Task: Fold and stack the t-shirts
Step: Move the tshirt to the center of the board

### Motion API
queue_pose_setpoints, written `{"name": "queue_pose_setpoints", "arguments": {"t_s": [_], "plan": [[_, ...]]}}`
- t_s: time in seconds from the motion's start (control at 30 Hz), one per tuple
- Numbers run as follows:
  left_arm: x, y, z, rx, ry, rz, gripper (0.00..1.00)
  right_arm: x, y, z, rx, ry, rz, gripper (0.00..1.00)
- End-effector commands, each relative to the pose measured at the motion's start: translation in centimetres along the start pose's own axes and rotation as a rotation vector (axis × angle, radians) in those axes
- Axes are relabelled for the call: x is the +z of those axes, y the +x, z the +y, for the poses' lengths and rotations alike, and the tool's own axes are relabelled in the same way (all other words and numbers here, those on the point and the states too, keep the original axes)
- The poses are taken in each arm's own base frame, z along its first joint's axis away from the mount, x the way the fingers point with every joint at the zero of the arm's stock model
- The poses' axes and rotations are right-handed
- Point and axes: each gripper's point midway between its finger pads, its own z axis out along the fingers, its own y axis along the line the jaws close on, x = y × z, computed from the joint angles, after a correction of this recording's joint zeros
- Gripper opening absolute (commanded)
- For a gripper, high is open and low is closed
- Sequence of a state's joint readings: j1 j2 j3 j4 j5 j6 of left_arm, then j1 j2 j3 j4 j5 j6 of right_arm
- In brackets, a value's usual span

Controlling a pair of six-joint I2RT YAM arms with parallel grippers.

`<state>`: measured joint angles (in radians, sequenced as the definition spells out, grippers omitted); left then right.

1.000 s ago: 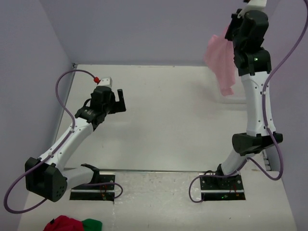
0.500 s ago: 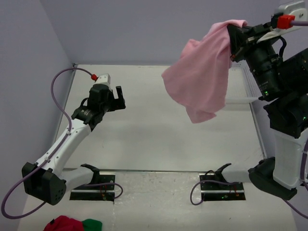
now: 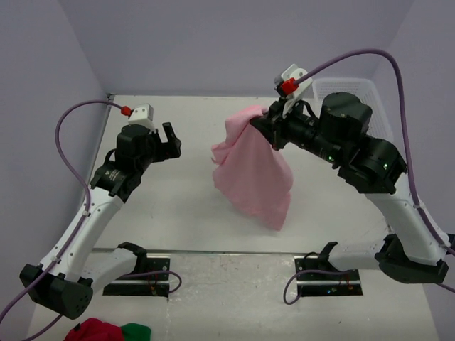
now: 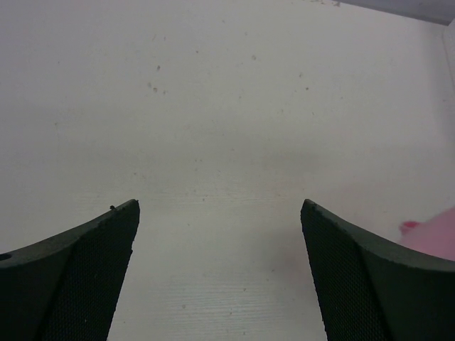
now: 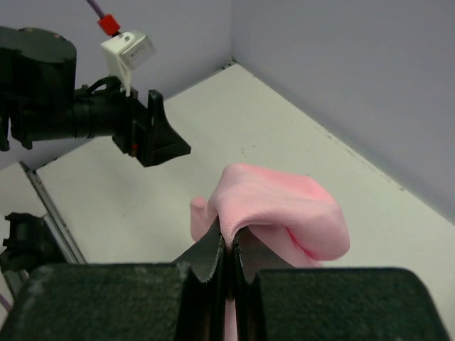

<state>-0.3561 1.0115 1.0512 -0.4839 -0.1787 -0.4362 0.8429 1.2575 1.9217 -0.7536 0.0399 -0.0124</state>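
My right jaws are clenched on a bunched fold of the pink t-shirt, holding it up over the middle of the desk. The cloth hangs down from the grip, and I cannot tell whether its lower edge touches the desk. My left jaws are released and empty above the desk's left part, facing the shirt.
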Motion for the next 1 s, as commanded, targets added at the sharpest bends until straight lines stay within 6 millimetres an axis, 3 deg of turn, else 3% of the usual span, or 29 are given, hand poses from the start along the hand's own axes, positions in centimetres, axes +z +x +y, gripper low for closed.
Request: {"name": "queue_pose_setpoints", "arguments": {"t_s": [0.0, 0.07, 0.17, 0.2, 0.27, 0.3, 0.4, 0.43, 0.53, 0.6, 0.63, 0.67, 0.7, 0.73, 0.87, 0.97], "plan": [[-0.5, -0.1, -0.7, -0.011, 0.032, -0.001, 0.94, 0.5, 0.8, 2.1, 0.041, -0.071, 0.026, 0.0], [-0.5, 0.0, -0.5, -0.002, 0.031, -0.002, 0.94, 2.6, 3.2, 1.5, 0.032, -0.025, 0.079, 0.0], [-0.7, 0.1, -0.3, 0.002, 0.026, -0.002, 0.94, 5.1, 5.9, -1.2, 0.021, 0.12, 0.14, 0.0], [-0.7, 0.3, -0.3, 0.004, 0.024, 0.005, 0.94, 6.7, 7.6, -3.0, 0.022, 0.188, 0.186, 0.0], [-0.7, 0.4, -0.3, 0.004, 0.027, 0.011, 0.94, 8.2, 9.6, -4.6, 0.043, 0.25, 0.239, 0.0], [-0.7, 0.6, -0.3, 0.003, 0.029, 0.015, 0.94, 9.8, 11.6, -5.6, 0.043, 0.286, 0.294, 0.0], [-0.3, 1.1, -0.3, 0.003, 0.026, 0.032, 0.94, 11.5, 14.9, -10.3, 0.097, 0.408, 0.365, 0.0], [-0.2, 1.2, -0.2, 0.004, 0.022, 0.035, 0.93, 13.0, 17.2, -11.4, 0.106, 0.438, 0.418, 0.0], [0.6, 1.9, -0.5, 0.006, 0.03, 0.063, 0.93, 14.9, 20.8, -15.0, 0.097, 0.516, 0.507, 0.0], [1.5, 2.5, -0.9, 0.005, 0.047, 0.09, 0.93, 15.2, 21.6, -17.0, 0.104, 0.559, 0.535, 0.0], [1.7, 2.9, -1.4, 0.004, 0.073, 0.111, 0.93, 15.3, 22.3, -17.7, 0.106, 0.587, 0.551, 0.03], [2.0, 3.3, -1.7, -0.002, 0.084, 0.127, 0.93, 15.7, 23.4, -18.3, 0.105, 0.606, 0.576, 0.16], [2.7, 3.9, -2.0, -0.001, 0.099, 0.148, 0.92, 15.5, 23.6, -19.0, 0.106, 0.625, 0.584, 0.45], [2.9, 4.5, -2.8, -0.004, 0.142, 0.177, 0.92, 15.4, 23.8, -19.4, 0.105, 0.648, 0.587, 0.56], [4.3, 7.9, -5.7, 0.004, 0.291, 0.316, 0.85, 14.6, 24.0, -20.2, 0.106, 0.71, 0.59, 0.64], [5.1, 12.1, -8.3, -0.028, 0.406, 0.472, 0.84, 13.6, 22.8, -18.9, 0.152, 0.665, 0.555, 0.64]]}}
